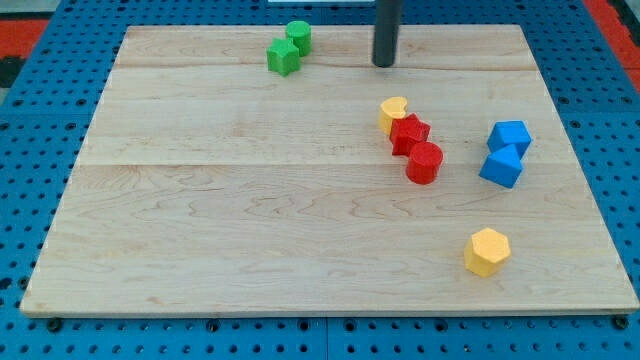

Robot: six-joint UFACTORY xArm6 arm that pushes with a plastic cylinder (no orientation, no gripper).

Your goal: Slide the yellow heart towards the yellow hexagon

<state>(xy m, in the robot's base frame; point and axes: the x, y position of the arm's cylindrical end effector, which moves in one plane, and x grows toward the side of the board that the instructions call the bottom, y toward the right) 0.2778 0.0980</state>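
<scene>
At the view's top left of the wooden board (200, 230), two green blocks (289, 48) sat touching, their exact shapes hard to make out. To their right the dark rod came down from the view's top edge, its upper part cut off, and my tip (384, 64) rested on the board holding nothing (a bare rod end), above the yellow heart (392, 113) and apart from it. The heart touched a red block (409, 134), with a second red block (424, 163) just below; both lay between it and the yellow hexagon (487, 251) near the view's bottom right. Two blue blocks (506, 153) sat touching further right.
</scene>
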